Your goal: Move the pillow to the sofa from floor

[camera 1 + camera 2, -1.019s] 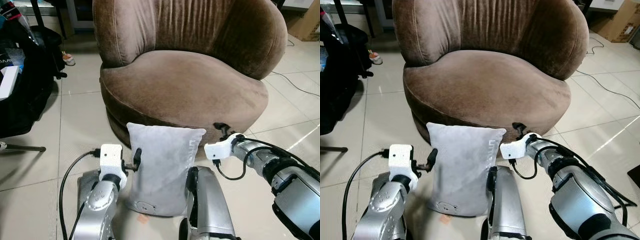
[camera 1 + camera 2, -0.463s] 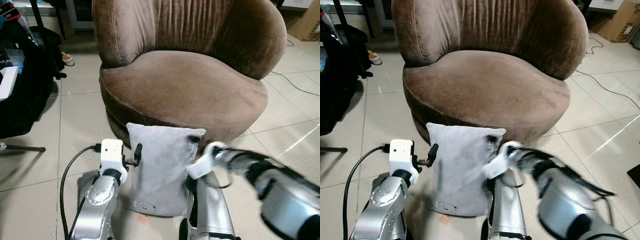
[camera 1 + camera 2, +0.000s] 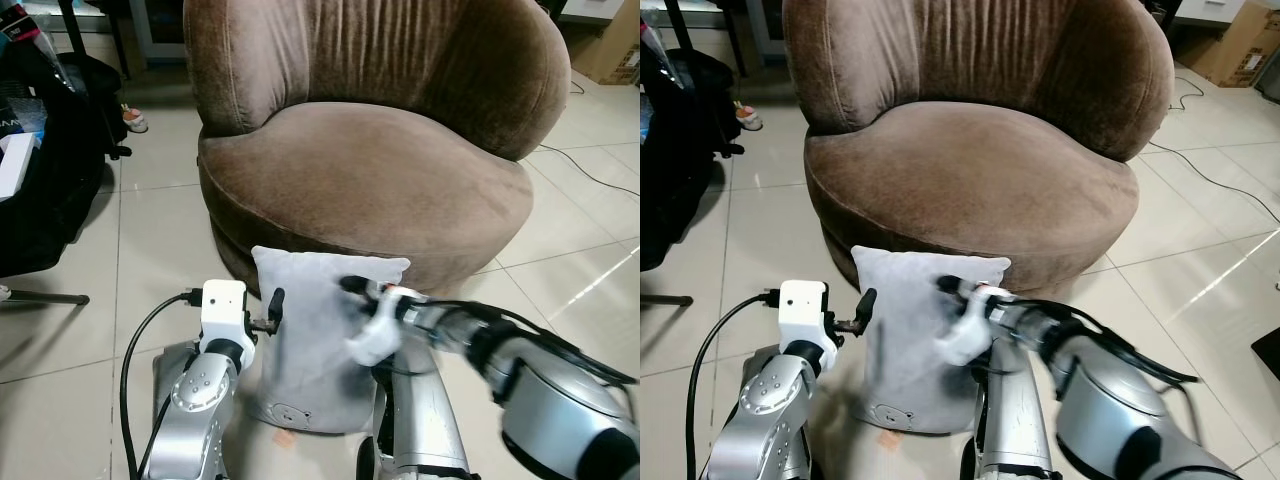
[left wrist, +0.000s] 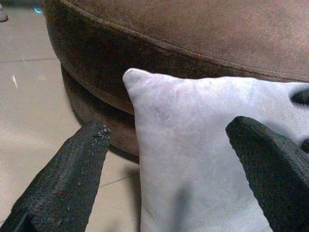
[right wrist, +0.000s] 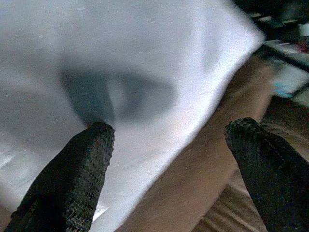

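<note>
At the pillow's front face: right gripper [image 3: 352, 287], arm motion-blurred in the head views, black fingers up near the pillow's top edge. Right wrist view has both fingers [image 5: 72, 183] spread wide with white fabric between them, nothing clamped; contact with the cloth can't be confirmed. Left gripper [image 3: 274, 312] sits just beside the pillow's left edge, about mid-height. Left wrist view shows its fingers [image 4: 67, 179] parted too, straddling the pillow's upper left corner, not gripping.

Pillow [image 3: 305, 340]: light grey, standing upright on the floor [image 3: 150, 250], leaning against the lower front of the sofa [image 3: 370, 150]. Small round mark near its bottom edge. It's between the two arms, with a silver robot limb [image 3: 415, 420] just to the right of its base.

Sofa is a round brown velvet tub chair, seat bare. Floor is pale tile. Black bag [image 3: 50, 150] off to the robot's left with a white item [image 3: 15, 160] on it. Dark cable [image 3: 590, 175] runs over the tiles on the right, cardboard box [image 3: 610, 45] in the far right corner
</note>
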You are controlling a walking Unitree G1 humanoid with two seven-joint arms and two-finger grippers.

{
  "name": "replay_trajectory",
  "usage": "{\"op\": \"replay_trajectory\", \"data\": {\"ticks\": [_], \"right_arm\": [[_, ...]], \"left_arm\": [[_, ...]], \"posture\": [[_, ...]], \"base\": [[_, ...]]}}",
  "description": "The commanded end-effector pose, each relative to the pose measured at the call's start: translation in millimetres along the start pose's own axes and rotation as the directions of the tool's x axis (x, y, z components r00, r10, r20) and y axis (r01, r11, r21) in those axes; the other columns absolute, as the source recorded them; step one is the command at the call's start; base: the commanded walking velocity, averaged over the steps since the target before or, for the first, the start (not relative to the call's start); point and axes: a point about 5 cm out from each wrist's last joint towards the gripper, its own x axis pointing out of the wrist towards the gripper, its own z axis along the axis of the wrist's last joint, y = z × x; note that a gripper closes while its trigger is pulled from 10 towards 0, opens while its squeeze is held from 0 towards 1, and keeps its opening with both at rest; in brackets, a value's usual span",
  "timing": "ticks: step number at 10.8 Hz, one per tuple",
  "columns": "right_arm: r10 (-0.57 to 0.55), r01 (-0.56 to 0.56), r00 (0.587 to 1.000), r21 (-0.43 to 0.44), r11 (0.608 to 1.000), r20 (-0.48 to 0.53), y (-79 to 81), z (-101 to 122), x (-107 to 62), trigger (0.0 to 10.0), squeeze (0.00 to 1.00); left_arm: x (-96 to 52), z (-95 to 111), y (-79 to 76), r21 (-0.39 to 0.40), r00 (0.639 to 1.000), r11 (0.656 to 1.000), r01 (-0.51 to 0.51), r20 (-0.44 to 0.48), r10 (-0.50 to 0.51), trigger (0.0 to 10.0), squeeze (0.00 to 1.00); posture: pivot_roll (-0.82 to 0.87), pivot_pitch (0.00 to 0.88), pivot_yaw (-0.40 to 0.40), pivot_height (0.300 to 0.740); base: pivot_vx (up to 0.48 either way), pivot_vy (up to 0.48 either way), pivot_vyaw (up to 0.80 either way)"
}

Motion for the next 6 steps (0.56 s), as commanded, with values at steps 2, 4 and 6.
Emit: {"op": "replay_trajectory", "data": {"ticks": [2, 4, 6], "right_arm": [[-0.107, 0.108, 0.994, 0.037, 0.994, -0.018, -19.6, -12.9, -1.8, 10.0, 0.00], [-0.119, 0.122, 0.992, 0.067, 0.990, -0.041, -16.9, -21.2, -7.9, 10.0, 0.00], [-0.129, 0.138, 0.988, 0.115, 0.984, -0.080, -13.4, -29.8, -14.3, 10.0, 0.00]], "left_arm": [[0.3, 0.5, -5.2, -0.008, 1.000, 1.000, 0.006, 0.006, -0.006, 10.0, 0.00], [1.3, 0.5, -5.7, -0.005, 1.000, 1.000, 0.012, 0.006, -0.012, 10.0, 0.00], [3.3, 2.0, -5.4, -0.003, 1.000, 1.000, 0.018, 0.008, -0.018, 10.0, 0.00]], "posture": [[-0.02, 0.017, -0.168, 0.412], [-0.03, 0.016, -0.166, 0.412], [-0.04, 0.016, -0.155, 0.412]], "base": [[0.000, 0.000, 0.00], [0.000, 0.000, 0.00], [0.000, 0.000, 0.00]]}}
